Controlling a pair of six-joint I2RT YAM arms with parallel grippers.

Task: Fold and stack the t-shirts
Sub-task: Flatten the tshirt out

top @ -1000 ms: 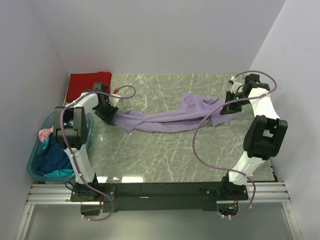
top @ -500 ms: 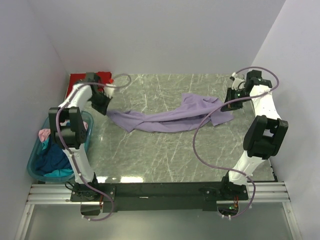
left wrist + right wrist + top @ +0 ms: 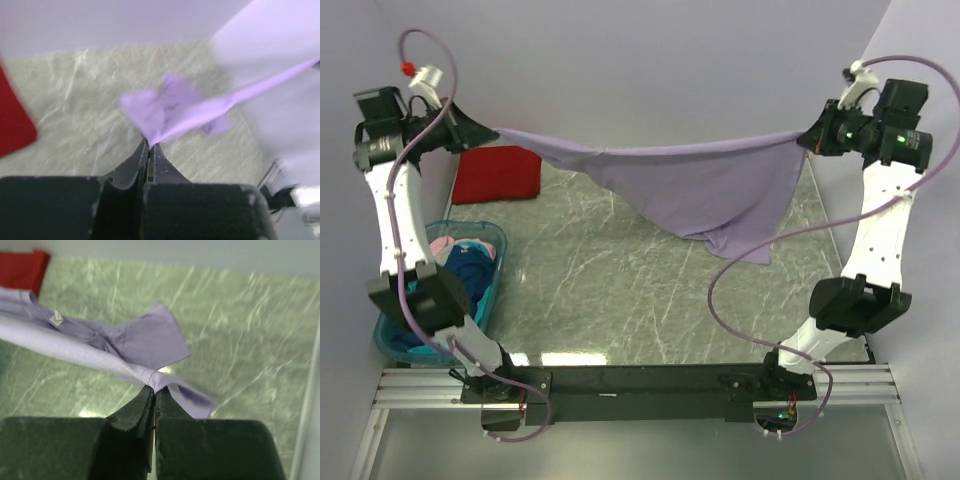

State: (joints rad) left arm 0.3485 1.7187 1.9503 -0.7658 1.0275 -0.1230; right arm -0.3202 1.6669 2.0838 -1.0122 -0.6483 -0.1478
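Observation:
A light purple t-shirt (image 3: 710, 185) hangs stretched high above the table between both arms, its lower edge drooping toward the marble top. My left gripper (image 3: 490, 130) is shut on its left corner, and in the left wrist view the purple cloth (image 3: 170, 112) runs out from the shut left gripper (image 3: 149, 145). My right gripper (image 3: 803, 140) is shut on the right corner; the right wrist view shows the hem (image 3: 150, 376) pinched in the right gripper (image 3: 154, 388). A folded red t-shirt (image 3: 498, 172) lies at the table's back left.
A translucent teal tub (image 3: 386, 335) at the near left holds pink, dark blue and teal shirts (image 3: 465, 268). White walls close in the back and both sides. The marble table (image 3: 620, 300) spreads below the hanging shirt.
Both arms rose high and spread apart, lifting the purple t-shirt off the table and pulling it taut. The left gripper shut on its left corner before the lift.

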